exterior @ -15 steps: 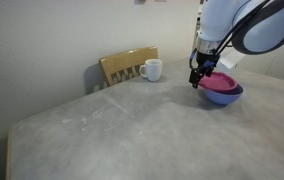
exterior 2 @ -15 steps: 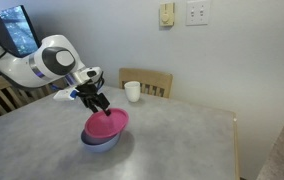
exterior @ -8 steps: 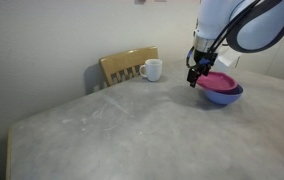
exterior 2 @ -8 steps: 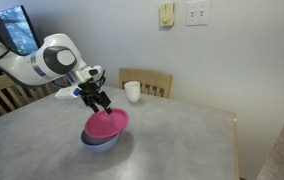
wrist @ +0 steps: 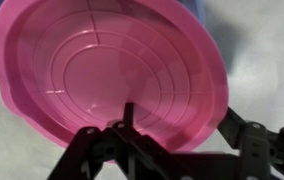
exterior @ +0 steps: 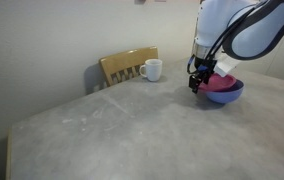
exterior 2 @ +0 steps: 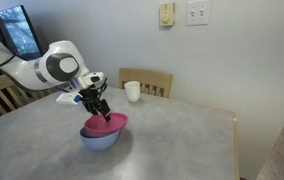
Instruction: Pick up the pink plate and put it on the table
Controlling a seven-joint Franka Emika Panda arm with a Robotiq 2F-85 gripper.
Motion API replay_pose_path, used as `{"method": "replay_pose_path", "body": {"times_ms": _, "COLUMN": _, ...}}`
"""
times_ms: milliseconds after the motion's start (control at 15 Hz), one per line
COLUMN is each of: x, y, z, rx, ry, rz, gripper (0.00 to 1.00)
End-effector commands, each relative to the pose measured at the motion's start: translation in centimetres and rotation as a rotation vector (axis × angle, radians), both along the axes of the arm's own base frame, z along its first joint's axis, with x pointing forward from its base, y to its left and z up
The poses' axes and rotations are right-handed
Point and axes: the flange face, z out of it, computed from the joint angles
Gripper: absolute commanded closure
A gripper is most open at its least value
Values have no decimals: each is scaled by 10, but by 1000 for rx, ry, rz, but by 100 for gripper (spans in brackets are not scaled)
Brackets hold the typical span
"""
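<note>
Item: pink plate (wrist: 107, 75), sitting tilted in the blue bowl (exterior 2: 99, 137) on the table (exterior: 112, 125).
Gripper (exterior 2: 99, 106): at plate's near rim, jaws straddling the edge; clenched or not, can't tell.
Step, as judged: secure the rim grip. Seat fingers deep over the rim before you lift, go straight up, keep plate level so the bowl doesn't drag along.

Claw (exterior: 195, 84) at pink plate (exterior: 218, 84) rim, atop blue bowl (exterior: 225, 95).

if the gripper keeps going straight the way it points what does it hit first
Most likely the pink plate: the gripper points down at its rim, with the blue bowl just beneath. Contact is unclear.
</note>
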Motion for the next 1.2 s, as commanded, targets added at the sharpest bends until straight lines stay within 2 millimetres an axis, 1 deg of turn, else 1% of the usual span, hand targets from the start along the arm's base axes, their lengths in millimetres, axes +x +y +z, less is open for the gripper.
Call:
{"method": "replay_pose_path", "body": {"times_ms": 0, "x": 4, "y": -4, "z": -4, "rx": 3, "ry": 15, "rz": -8, "gripper": 48}}
{"method": "replay_pose_path", "body": {"times_ms": 67, "x": 4, "y": -4, "z": -4, "rx": 5, "ry": 16, "rz": -11, "gripper": 56}}
{"method": "replay_pose_path", "body": {"times_ms": 133, "x": 4, "y": -5, "z": -4, "rx": 7, "ry": 14, "rz": -14, "gripper": 61}}
{"method": "replay_pose_path", "body": {"times_ms": 200, "x": 4, "y": -5, "z": -3, "rx": 8, "ry": 13, "rz": -17, "gripper": 70}}
{"method": "replay_pose_path", "body": {"times_ms": 267, "x": 4, "y": -6, "z": -2, "rx": 8, "ry": 13, "rz": -20, "gripper": 75}}
{"method": "replay_pose_path", "body": {"times_ms": 467, "x": 5, "y": -9, "z": 0, "rx": 8, "ry": 10, "rz": -29, "gripper": 98}}
{"method": "replay_pose_path", "body": {"times_ms": 667, "x": 6, "y": -12, "z": 2, "rx": 6, "ry": 8, "rz": -38, "gripper": 100}}
{"method": "replay_pose_path", "body": {"times_ms": 733, "x": 7, "y": -13, "z": 3, "rx": 6, "ry": 7, "rz": -41, "gripper": 97}}
{"method": "replay_pose_path", "body": {"times_ms": 933, "x": 8, "y": -15, "z": 8, "rx": 4, "ry": 0, "rz": -54, "gripper": 97}}
{"method": "replay_pose_path", "body": {"times_ms": 1133, "x": 9, "y": -18, "z": 17, "rx": -8, "ry": -9, "rz": -69, "gripper": 97}}
